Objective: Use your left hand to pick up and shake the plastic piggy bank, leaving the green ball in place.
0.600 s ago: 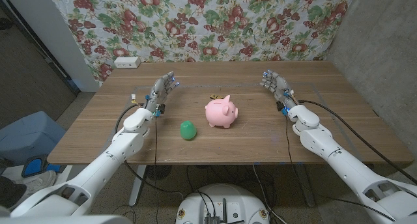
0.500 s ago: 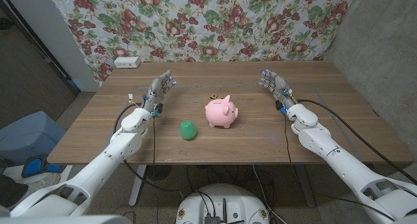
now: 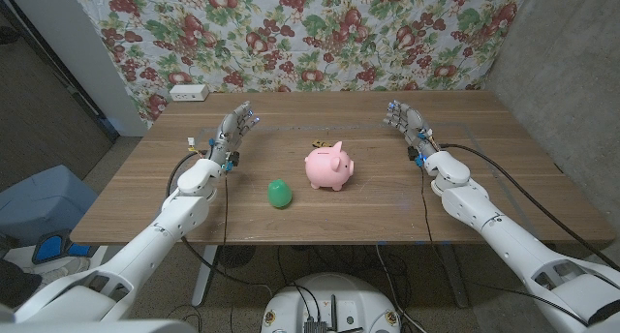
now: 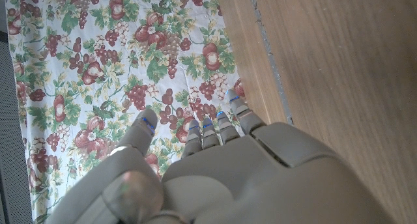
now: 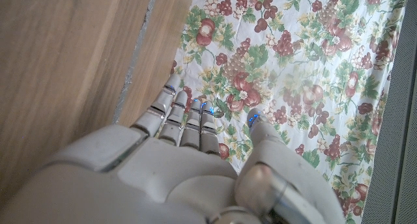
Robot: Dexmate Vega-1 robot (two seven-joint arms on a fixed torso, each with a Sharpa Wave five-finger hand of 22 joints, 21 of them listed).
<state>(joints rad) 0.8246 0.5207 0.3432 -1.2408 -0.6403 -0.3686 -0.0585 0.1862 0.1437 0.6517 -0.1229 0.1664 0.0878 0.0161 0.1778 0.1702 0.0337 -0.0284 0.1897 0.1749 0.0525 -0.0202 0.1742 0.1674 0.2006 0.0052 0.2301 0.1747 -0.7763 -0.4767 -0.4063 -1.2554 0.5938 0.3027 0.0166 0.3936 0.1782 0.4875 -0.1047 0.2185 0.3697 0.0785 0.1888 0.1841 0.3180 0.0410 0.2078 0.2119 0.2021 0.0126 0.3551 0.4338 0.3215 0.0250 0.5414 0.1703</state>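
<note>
A wooden table (image 3: 145,202) seen from above the robot, whose two arms reach in from the near corners. Nearest the robot, slightly left of centre, a green ball (image 3: 280,193) sits on the bare wood. Just beyond it and to its right stands the pink plastic piggy bank (image 3: 328,167), upright on its feet, its snout pointing toward the robot's right and its body running roughly left to right across the table; ball and bank are near each other but do not touch. A small dark object, too small to identify, lies just behind the bank. Farther back, the left hand (image 3: 234,132) is raised over the left part of the table, its fingers straight, slightly spread and holding nothing, pointing away from the robot toward the far edge. The right hand (image 3: 405,119) mirrors it on the right side, also empty with fingers extended. From the left hand, the bank lies toward the table's middle and nearer the robot, so the fingers point away from it. The ball lies close to that path on the near side, so the reach probably needs to come in from behind or above the bank. Both hands look about equally far from it. A small white box (image 3: 189,92) rests at the far left corner, before a fruit-patterned cloth (image 3: 320,33) hanging behind the table.
</note>
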